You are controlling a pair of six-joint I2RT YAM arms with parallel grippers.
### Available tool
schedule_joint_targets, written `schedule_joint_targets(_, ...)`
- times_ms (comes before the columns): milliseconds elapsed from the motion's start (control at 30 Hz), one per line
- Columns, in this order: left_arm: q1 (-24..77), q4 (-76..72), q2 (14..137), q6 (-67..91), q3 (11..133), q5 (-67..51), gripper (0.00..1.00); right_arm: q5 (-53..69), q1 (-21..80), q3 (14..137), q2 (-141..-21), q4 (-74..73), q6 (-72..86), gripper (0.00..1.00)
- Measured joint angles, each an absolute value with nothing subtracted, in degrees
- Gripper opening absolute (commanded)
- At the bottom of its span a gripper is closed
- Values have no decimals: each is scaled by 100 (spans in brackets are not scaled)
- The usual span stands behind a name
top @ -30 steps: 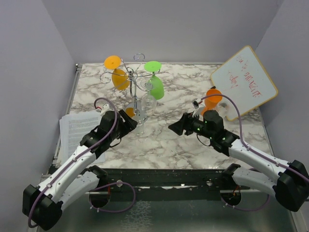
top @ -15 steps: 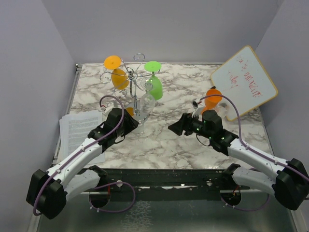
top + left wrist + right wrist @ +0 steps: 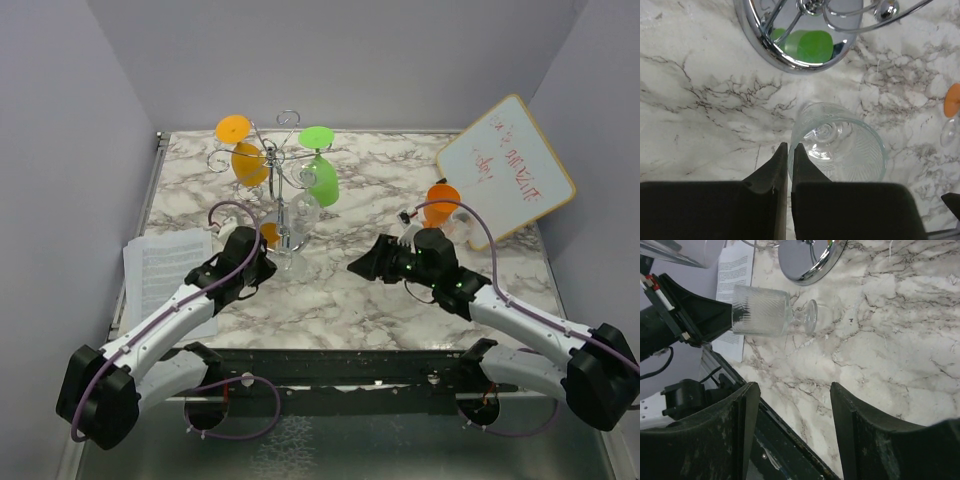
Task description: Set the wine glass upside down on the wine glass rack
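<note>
The clear ribbed wine glass (image 3: 840, 145) stands upright on the marble table just in front of the wine glass rack's round chrome base (image 3: 755, 35). My left gripper (image 3: 789, 146) is shut on the glass's rim wall, one finger inside the bowl and one outside; the right wrist view shows the same grip on the glass (image 3: 765, 310). From above, the glass (image 3: 292, 258) sits beside the rack's pole (image 3: 281, 190). My right gripper (image 3: 795, 390) hovers open over bare marble to the right, holding nothing, also seen in the top view (image 3: 358, 264).
An orange glass (image 3: 247, 160) and a green glass (image 3: 323, 178) hang upside down from the rack's arms. Another orange glass (image 3: 440, 200) stands at the right by a tilted whiteboard (image 3: 505, 165). A printed sheet (image 3: 160, 270) lies at the left edge.
My left gripper has reached in to the clear glass and closed its fingers on the rim. The right arm has barely moved.
</note>
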State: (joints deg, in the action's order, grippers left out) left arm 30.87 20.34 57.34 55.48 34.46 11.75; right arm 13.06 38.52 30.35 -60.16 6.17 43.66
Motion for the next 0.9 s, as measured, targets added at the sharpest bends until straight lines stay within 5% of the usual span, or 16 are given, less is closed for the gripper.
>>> schedule_joint_targets(467,3087,1927,4167,5371,2659,97,0,1732,3918,2237,-6165,1916,6525,80)
schedule_joint_targets(900,3087,1247,2429,5590,2386,-242,0,744,5043,3061,-6252,2403,7352,86)
